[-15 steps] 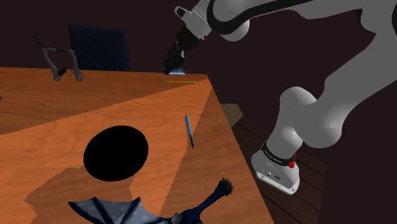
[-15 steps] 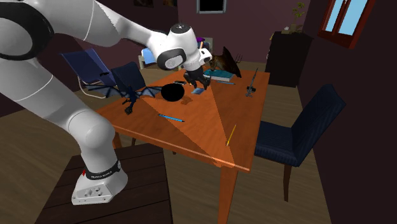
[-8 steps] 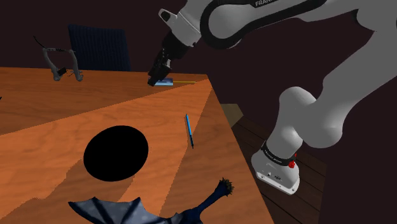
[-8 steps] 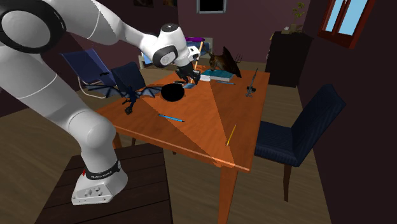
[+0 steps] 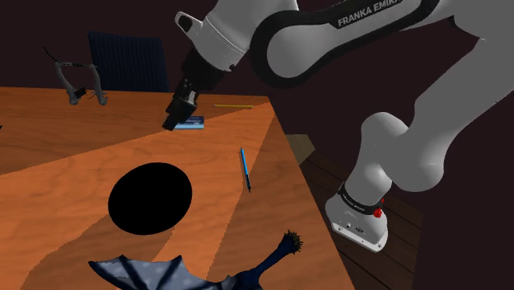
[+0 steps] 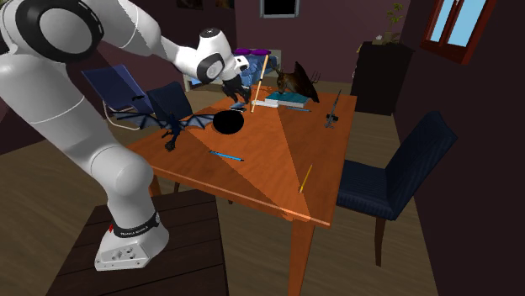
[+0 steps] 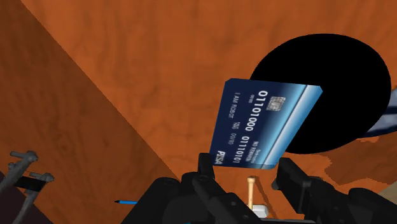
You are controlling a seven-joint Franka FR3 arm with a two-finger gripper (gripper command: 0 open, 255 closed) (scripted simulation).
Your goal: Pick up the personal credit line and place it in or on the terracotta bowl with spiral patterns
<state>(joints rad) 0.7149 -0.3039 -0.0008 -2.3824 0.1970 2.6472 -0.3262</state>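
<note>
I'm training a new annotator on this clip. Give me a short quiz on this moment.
1. True or false: the gripper is shut on the blue card.
2. The bowl looks: A) white, B) black, C) green.
3. What lies on the table between the bowl and the table's edge at the shoulder view's right?
Key: 1 true; 2 B; 3 a blue pen.
</note>
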